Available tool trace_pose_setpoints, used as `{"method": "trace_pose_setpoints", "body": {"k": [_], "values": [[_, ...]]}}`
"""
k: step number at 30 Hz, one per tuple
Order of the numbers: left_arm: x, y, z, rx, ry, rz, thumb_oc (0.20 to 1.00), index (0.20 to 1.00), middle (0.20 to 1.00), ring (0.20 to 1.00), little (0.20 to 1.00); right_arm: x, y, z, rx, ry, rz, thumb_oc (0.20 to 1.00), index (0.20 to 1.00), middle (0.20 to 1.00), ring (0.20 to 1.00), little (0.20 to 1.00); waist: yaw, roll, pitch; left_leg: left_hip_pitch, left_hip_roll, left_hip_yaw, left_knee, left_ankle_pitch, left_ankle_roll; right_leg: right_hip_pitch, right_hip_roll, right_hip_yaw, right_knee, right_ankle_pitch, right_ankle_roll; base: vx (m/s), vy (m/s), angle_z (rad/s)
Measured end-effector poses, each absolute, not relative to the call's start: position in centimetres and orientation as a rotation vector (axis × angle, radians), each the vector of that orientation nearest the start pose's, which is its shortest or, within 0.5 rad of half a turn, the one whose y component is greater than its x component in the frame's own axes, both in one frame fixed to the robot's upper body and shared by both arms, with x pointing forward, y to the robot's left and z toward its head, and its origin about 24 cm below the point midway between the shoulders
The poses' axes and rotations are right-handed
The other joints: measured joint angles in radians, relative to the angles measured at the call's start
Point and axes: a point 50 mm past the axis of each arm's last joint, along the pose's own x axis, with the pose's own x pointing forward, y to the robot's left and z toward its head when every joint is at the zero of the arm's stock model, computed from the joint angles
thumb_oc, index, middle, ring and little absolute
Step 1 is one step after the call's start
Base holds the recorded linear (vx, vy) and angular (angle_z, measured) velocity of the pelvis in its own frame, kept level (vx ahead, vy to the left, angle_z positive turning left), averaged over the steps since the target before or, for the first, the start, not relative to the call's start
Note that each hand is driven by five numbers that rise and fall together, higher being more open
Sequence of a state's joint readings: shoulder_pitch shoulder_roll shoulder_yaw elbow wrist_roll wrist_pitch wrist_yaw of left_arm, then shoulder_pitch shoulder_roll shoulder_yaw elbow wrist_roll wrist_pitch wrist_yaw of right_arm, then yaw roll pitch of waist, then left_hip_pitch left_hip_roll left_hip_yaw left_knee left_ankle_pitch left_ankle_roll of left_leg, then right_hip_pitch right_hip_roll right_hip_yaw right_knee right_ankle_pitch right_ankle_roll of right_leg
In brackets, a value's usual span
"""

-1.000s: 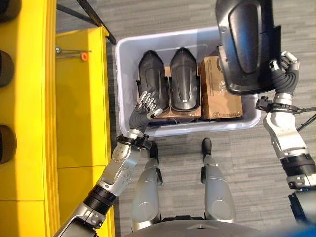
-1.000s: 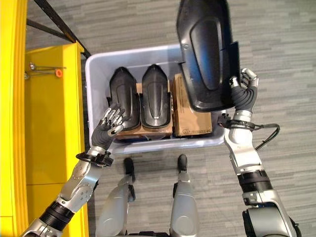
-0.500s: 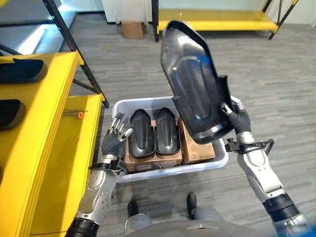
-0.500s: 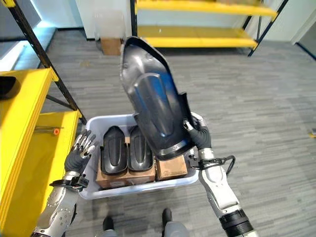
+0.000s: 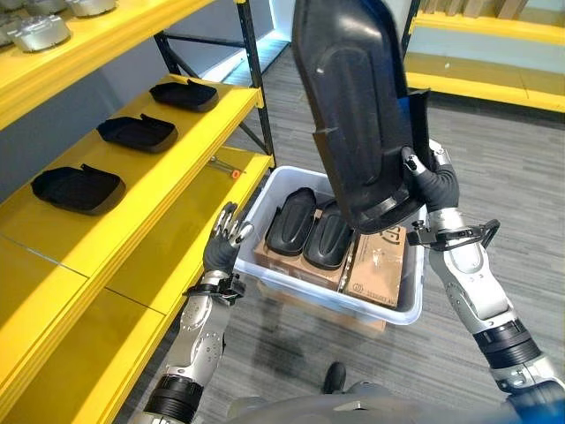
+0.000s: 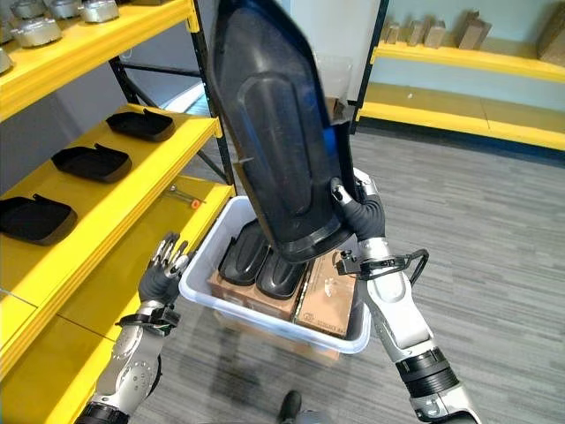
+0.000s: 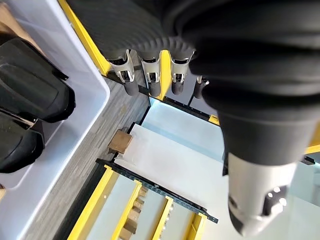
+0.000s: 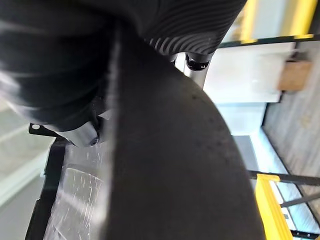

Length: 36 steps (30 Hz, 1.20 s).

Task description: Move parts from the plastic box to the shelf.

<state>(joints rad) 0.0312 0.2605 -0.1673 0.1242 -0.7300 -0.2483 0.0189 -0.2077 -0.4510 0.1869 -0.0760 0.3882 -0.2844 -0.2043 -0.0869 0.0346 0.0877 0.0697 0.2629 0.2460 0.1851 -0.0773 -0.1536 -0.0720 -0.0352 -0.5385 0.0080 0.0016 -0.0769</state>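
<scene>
Right arm comes in from the lower right, forearm angled up and inward, wrist cocked back. Right hand (image 5: 432,183) raised high at centre, fingers and thumb curled tight in a clamping grip. Left arm rises from the lower left, forearm near vertical. Left hand (image 5: 224,245) held upright, palm empty, fingers (image 7: 152,75) straight and slightly spread, thumb apart.

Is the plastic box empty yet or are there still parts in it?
Not empty. The plastic box still holds two black parts lying side by side on cardboard boxes; a third part is out, gripped by the right hand.
</scene>
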Motion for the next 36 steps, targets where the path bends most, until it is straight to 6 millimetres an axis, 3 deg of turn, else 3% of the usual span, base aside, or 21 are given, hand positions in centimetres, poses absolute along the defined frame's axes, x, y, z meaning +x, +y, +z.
{"method": "trace_pose_setpoints", "body": {"k": [1, 2, 4, 5, 6, 9, 11, 15, 16, 17, 18, 19, 20, 21, 23, 24, 26, 28, 30, 33, 36], "values": [[24.1, 17.7, 2.3, -0.476, -0.018, 0.006, 1.000, 1.000, 1.000, 1.000, 1.000, 27.8, -18.0, 13.9, 0.013, -0.469, 0.052, 0.200, 0.200, 0.200, 0.200, 0.200, 0.007, 0.023, -0.003, 0.032, 0.007, 0.012, -0.079, 0.010, 0.013, -0.004, 0.001, -0.007, 0.013, -0.007, 0.003, -0.06, 0.203, 0.74], [23.7, 17.7, 1.8, -0.481, 0.000, 0.015, 1.000, 1.000, 1.000, 1.000, 1.000, 27.8, -18.1, 13.9, 0.016, -0.471, 0.048, 0.200, 0.200, 0.200, 0.200, 0.200, 0.047, 0.046, -0.007, 0.054, 0.011, 0.016, -0.132, 0.028, 0.026, -0.012, -0.008, -0.013, 0.034, -0.010, 0.010, -0.03, 0.368, 0.38], [23.1, 18.1, 0.4, -0.468, 0.059, 0.038, 1.000, 1.000, 1.000, 1.000, 1.000, 27.5, -18.3, 13.0, 0.030, -0.441, 0.032, 0.200, 0.200, 0.200, 0.200, 0.200, 0.064, 0.044, -0.005, 0.032, -0.029, 0.014, -0.151, 0.013, 0.030, -0.011, -0.080, -0.073, 0.080, -0.013, 0.054, 0.00, 0.313, 0.80], [22.8, 18.2, 0.1, -0.466, 0.073, 0.045, 1.000, 1.000, 1.000, 1.000, 1.000, 27.4, -18.5, 12.7, 0.033, -0.428, 0.026, 0.200, 0.200, 0.200, 0.200, 0.200, 0.078, 0.041, -0.003, 0.012, -0.057, -0.001, -0.159, -0.007, 0.058, -0.014, -0.112, -0.086, 0.094, -0.005, 0.072, -0.10, 0.232, 0.91], [22.5, 18.7, -0.1, -0.455, 0.081, 0.060, 1.000, 1.000, 1.000, 1.000, 1.000, 27.3, -18.3, 12.4, 0.042, -0.417, 0.031, 0.200, 0.200, 0.200, 0.200, 0.200, 0.102, 0.028, 0.001, 0.009, -0.091, -0.019, -0.173, -0.009, 0.064, -0.022, -0.157, -0.085, 0.120, 0.004, 0.089, -0.12, 0.258, 0.67], [22.1, 20.2, 0.0, -0.408, 0.084, 0.092, 1.000, 1.000, 1.000, 1.000, 1.000, 27.2, -17.3, 11.9, 0.074, -0.402, 0.057, 0.200, 0.200, 0.200, 0.200, 0.200, 0.156, -0.033, 0.004, -0.024, -0.209, -0.057, -0.180, 0.004, 0.138, -0.045, -0.271, -0.074, 0.131, 0.054, 0.123, -0.05, 0.319, 0.63], [21.7, 21.2, 0.1, -0.394, 0.074, 0.127, 1.000, 1.000, 1.000, 1.000, 1.000, 27.1, -16.7, 11.6, 0.096, -0.385, 0.071, 0.200, 0.200, 0.200, 0.200, 0.200, 0.157, -0.062, 0.008, -0.052, -0.270, -0.113, -0.157, 0.014, 0.163, -0.027, -0.336, -0.070, 0.129, 0.084, 0.137, -0.04, 0.319, 0.87], [21.7, 22.3, 0.7, -0.342, 0.054, 0.146, 1.000, 1.000, 1.000, 1.000, 1.000, 27.2, -16.1, 10.9, 0.132, -0.352, 0.065, 0.200, 0.200, 0.200, 0.200, 0.200, 0.161, -0.092, 0.032, -0.056, -0.346, -0.191, -0.130, 0.008, 0.190, 0.011, -0.417, -0.013, 0.167, 0.112, 0.110, 0.06, 0.264, 0.91], [21.8, 22.7, 0.9, -0.326, 0.048, 0.163, 1.000, 1.000, 1.000, 1.000, 1.000, 27.2, -15.6, 10.9, 0.137, -0.350, 0.082, 0.200, 0.200, 0.200, 0.200, 0.200, 0.156, -0.095, 0.039, -0.050, -0.356, -0.207, -0.131, 0.012, 0.198, 0.007, -0.427, 0.058, 0.202, 0.138, 0.105, 0.09, 0.214, 0.68], [21.9, 22.8, 1.0, -0.323, 0.040, 0.165, 1.000, 1.000, 1.000, 1.000, 1.000, 27.2, -15.7, 10.9, 0.127, -0.347, 0.090, 0.200, 0.200, 0.200, 0.200, 0.200, 0.139, -0.087, 0.046, -0.042, -0.368, -0.234, -0.130, 0.013, 0.239, -0.024, -0.424, 0.188, 0.288, 0.159, 0.104, 0.12, 0.269, 0.78], [22.1, 22.8, 1.2, -0.321, 0.032, 0.164, 1.000, 1.000, 1.000, 1.000, 1.000, 27.1, -16.0, 10.7, 0.117, -0.341, 0.091, 0.200, 0.200, 0.200, 0.200, 0.200, 0.119, -0.079, 0.056, -0.023, -0.361, -0.258, -0.137, 0.005, 0.252, -0.078, -0.406, 0.350, 0.395, 0.151, 0.115, 0.05, 0.136, 0.75], [22.2, 22.6, 1.2, -0.320, 0.034, 0.155, 1.000, 1.000, 1.000, 1.000, 1.000, 26.8, -16.2, 10.2, 0.119, -0.322, 0.082, 0.200, 0.200, 0.200, 0.200, 0.200, 0.105, -0.076, 0.060, -0.012, -0.356, -0.274, -0.143, 0.002, 0.263, -0.098, -0.344, 0.492, 0.408, 0.074, 0.197, 0.09, 0.216, 0.42], [22.2, 23.1, 1.4, -0.314, 0.018, 0.171, 1.000, 1.000, 1.000, 1.000, 1.000, 26.7, -16.0, 10.0, 0.123, -0.313, 0.090, 0.200, 0.200, 0.200, 0.200, 0.200, 0.104, -0.072, 0.068, -0.009, -0.335, -0.278, -0.143, -0.002, 0.267, -0.135, -0.266, 0.545, 0.406, 0.018, 0.217, 0.05, 0.070, 0.43], [22.4, 22.9, 1.4, -0.311, 0.021, 0.161, 1.000, 1.000, 1.000, 1.000, 1.000, 26.4, -16.0, 9.5, 0.134, -0.297, 0.085, 0.200, 0.200, 0.200, 0.200, 0.200, 0.075, -0.072, 0.076, 0.001, -0.319, -0.303, -0.152, 0.002, 0.262, -0.155, -0.182, 0.570, 0.365, 0.000, 0.209, 0.08, 0.127, 0.26], [22.6, 22.3, 1.5, -0.291, 0.020, 0.134, 1.000, 1.000, 1.000, 1.000, 1.000, 25.8, -16.6, 8.4, 0.121, -0.255, 0.077, 0.200, 0.200, 0.200, 0.200, 0.200, 0.050, -0.088, 0.081, 0.022, -0.324, -0.330, -0.170, 0.002, 0.262, -0.192, -0.126, 0.477, 0.304, -0.001, 0.200, 0.07, 0.068, 0.48], [22.6, 22.2, 1.5, -0.286, 0.019, 0.130, 1.000, 1.000, 1.000, 1.000, 1.000, 25.6, -16.7, 8.1, 0.119, -0.241, 0.078, 0.200, 0.200, 0.200, 0.200, 0.200, 0.047, -0.095, 0.078, 0.031, -0.325, -0.334, -0.184, 0.001, 0.262, -0.209, -0.098, 0.466, 0.272, 0.003, 0.196, 0.07, 0.038, 0.35], [22.6, 22.0, 1.4, -0.294, 0.021, 0.129, 1.000, 1.000, 1.000, 1.000, 1.000, 25.5, -16.7, 7.7, 0.116, -0.227, 0.084, 0.200, 0.200, 0.200, 0.200, 0.200, 0.040, -0.107, 0.073, 0.041, -0.328, -0.344, -0.199, -0.002, 0.257, -0.223, -0.058, 0.470, 0.200, 0.037, 0.178, 0.08, 0.019, 0.14], [22.7, 21.5, 1.4, -0.304, 0.022, 0.116, 1.000, 1.000, 1.000, 1.000, 1.000, 25.4, -17.2, 6.7, 0.116, -0.182, 0.070, 0.200, 0.200, 0.200, 0.200, 0.200, 0.012, -0.121, 0.070, 0.055, -0.345, -0.398, -0.199, -0.029, 0.227, -0.144, -0.025, 0.532, 0.075, 0.112, 0.147, 0.11, -0.037, 0.58], [22.7, 20.9, 1.3, -0.326, 0.020, 0.109, 1.000, 1.000, 1.000, 1.000, 1.000, 25.5, -17.7, 6.7, 0.096, -0.176, 0.073, 0.200, 0.200, 0.200, 0.200, 0.200, 0.015, -0.083, 0.086, 0.056, -0.320, -0.407, -0.169, -0.062, 0.205, -0.124, 0.002, 0.538, 0.075, 0.105, 0.092, 0.12, -0.066, 0.30], [23.0, 20.6, 1.5, -0.337, 0.009, 0.098, 1.000, 1.000, 1.000, 1.000, 1.000, 25.5, -18.5, 6.9, 0.084, -0.180, 0.074, 0.200, 0.200, 0.200, 0.200, 0.200, 0.012, -0.073, 0.086, 0.075, -0.294, -0.403, -0.158, -0.073, 0.181, -0.079, 0.027, 0.525, 0.037, 0.104, 0.066, 0.14, -0.085, 0.04], [23.0, 20.4, 1.8, -0.346, -0.004, 0.092, 1.000, 1.000, 1.000, 1.000, 1.000, 25.6, -19.2, 7.3, 0.088, -0.194, 0.048, 0.200, 0.200, 0.200, 0.200, 0.200, 0.013, -0.071, 0.085, 0.098, -0.266, -0.396, -0.184, -0.076, 0.175, -0.056, 0.051, 0.522, 0.010, 0.101, 0.065, 0.17, -0.159, 0.01]]}}
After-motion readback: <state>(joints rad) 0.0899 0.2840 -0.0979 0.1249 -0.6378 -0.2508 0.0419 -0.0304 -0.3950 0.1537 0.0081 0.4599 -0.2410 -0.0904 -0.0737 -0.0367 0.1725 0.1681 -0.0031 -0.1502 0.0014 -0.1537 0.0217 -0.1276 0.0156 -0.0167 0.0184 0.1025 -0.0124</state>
